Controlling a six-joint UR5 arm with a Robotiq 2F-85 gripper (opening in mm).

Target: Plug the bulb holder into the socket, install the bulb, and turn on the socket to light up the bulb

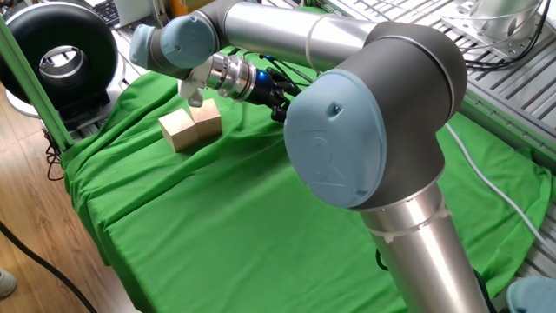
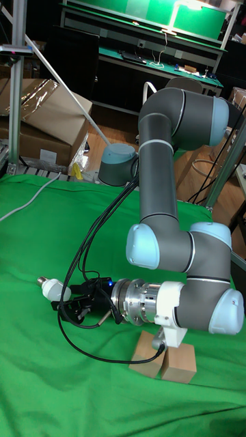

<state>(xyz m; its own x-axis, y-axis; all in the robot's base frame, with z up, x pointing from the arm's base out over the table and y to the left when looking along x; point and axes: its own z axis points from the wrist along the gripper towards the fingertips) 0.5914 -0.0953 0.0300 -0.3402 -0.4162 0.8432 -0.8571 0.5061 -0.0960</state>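
Observation:
In the tall fixed view the bulb (image 2: 52,289) hangs low over the green cloth with its silver screw base pointing left. My gripper (image 2: 68,299) is shut on its white body, with black fingers and cables behind it. In the fixed view only the gripper's black rear (image 1: 279,94) shows, because the arm's big elbow covers the fingertips and the bulb. The bulb holder and the socket are out of view in both frames.
Two wooden blocks (image 1: 191,127) (image 2: 164,360) stand side by side under the wrist. A black ring-shaped device (image 1: 61,56) sits beyond the table's left corner. A white cable (image 2: 24,200) lies on the cloth at the far left. Cardboard boxes (image 2: 41,116) stand behind the table.

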